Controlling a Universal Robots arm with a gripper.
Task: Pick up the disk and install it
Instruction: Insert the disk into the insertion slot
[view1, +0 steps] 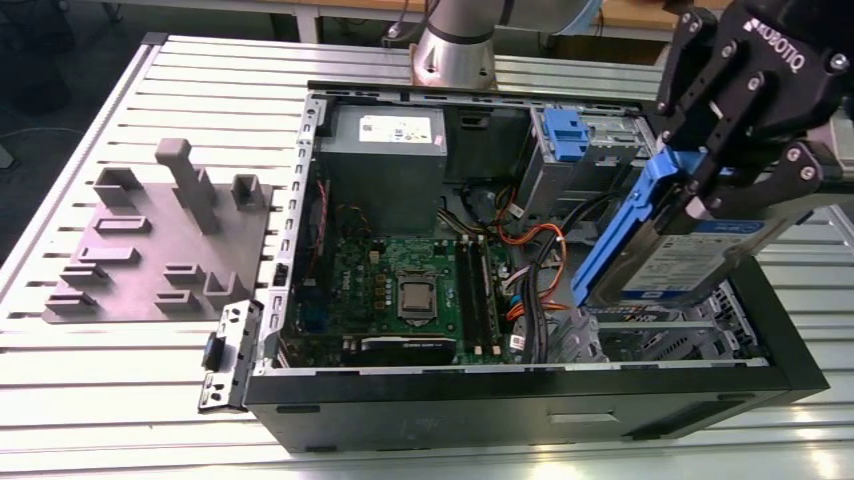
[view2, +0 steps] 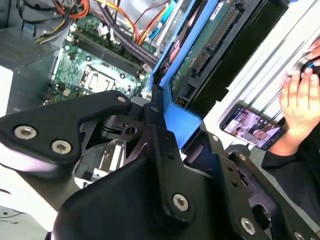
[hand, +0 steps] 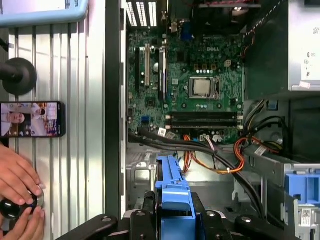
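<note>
Gripper (view1: 731, 195) clamps disk (view1: 687, 265) over open case (view1: 534, 395) on slatted metal table (view1: 120, 390).

In the exterior view, the open computer case (view1: 534, 395) sits centre-right on the slatted table (view1: 107, 380), with the pegged plate (view1: 147, 260) at frame left. Inside, the power supply (view1: 387, 150) lies above the motherboard (view1: 400, 290). The disk (view1: 681, 260), clamped in the gripper (view1: 734, 185), hangs tilted over the case's right end.

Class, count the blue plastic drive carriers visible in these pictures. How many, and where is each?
2. One blue carrier frames the disk, held tilted by the gripper over the open case. The second carrier sits in the case's far drive cage. Others may be hidden.
</note>
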